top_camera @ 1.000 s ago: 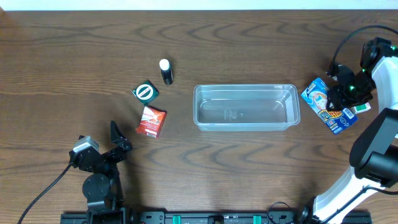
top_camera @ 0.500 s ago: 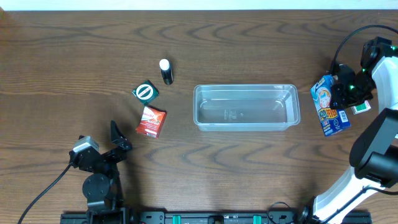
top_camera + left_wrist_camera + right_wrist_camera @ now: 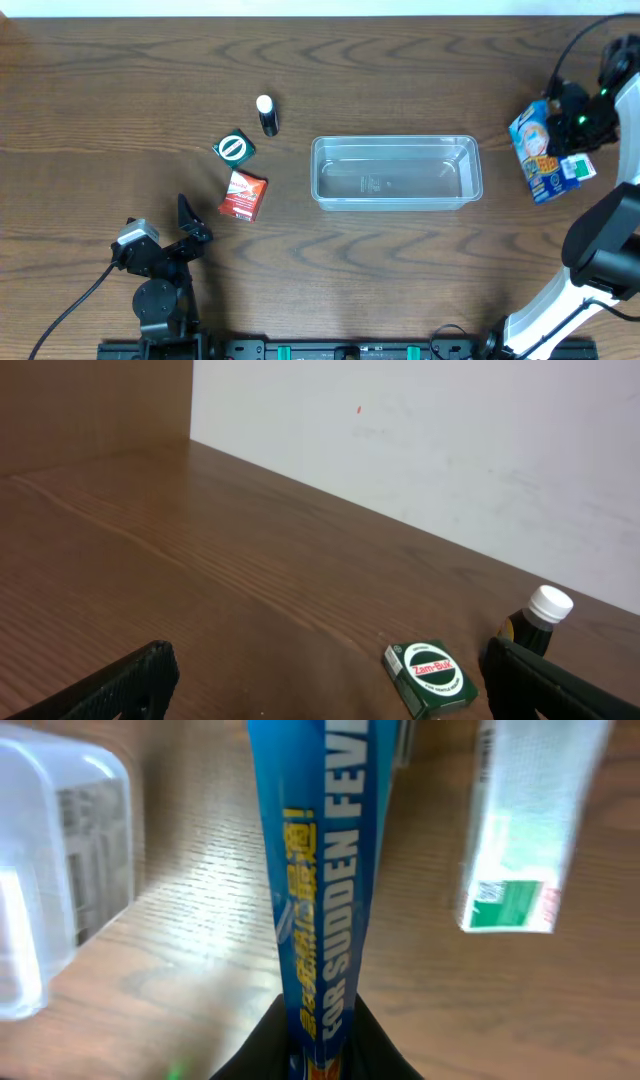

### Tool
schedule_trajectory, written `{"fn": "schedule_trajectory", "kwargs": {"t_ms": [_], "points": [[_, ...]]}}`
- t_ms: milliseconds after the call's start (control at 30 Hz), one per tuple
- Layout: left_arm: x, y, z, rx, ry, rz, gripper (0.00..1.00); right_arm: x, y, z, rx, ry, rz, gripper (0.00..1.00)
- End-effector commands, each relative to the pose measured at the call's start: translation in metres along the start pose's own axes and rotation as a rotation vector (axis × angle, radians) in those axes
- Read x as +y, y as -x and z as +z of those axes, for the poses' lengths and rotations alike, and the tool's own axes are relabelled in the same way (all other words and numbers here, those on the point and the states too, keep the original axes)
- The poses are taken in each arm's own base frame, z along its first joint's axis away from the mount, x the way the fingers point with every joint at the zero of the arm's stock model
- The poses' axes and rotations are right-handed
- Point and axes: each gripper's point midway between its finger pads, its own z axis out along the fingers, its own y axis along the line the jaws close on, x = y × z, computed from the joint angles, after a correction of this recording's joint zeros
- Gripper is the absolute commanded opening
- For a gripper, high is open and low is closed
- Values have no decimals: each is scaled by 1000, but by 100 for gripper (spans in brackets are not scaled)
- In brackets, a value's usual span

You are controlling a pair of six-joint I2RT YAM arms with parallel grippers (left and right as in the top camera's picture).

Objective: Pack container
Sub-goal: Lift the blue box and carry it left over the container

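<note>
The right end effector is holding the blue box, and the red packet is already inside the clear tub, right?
No. The right end effector holds the blue box, but the red packet lies on the table left of the clear tub, as the overhead view shows.

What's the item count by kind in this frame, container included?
Boxes: 3 (blue box, green Zam-Buk box, white-and-green box)
Bottles: 1 (dark bottle with white cap)
Packets: 1 (red packet)
Containers: 1 (clear container)
Total: 6
</note>
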Motion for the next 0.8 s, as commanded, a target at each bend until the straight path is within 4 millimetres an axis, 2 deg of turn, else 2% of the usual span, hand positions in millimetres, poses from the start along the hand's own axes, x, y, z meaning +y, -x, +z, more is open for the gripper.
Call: {"fn": "schedule_trajectory", "kwargs": {"t_ms": [0, 100, 367, 533, 767], "points": [[6, -16, 1, 44, 20, 31, 98, -2, 10, -27, -58, -19, 58, 15], [6, -16, 1, 44, 20, 31, 98, 4, 18, -45, -93, -27, 72, 15], [6, -16, 1, 44, 20, 31, 98, 61, 47, -96, -213, 15, -85, 16], [6, -16, 1, 44, 20, 31, 98, 119, 53, -114, -244, 82, -276, 18], [6, -16, 1, 44, 20, 31, 98, 202, 54, -111, -253, 165, -646, 16]]}}
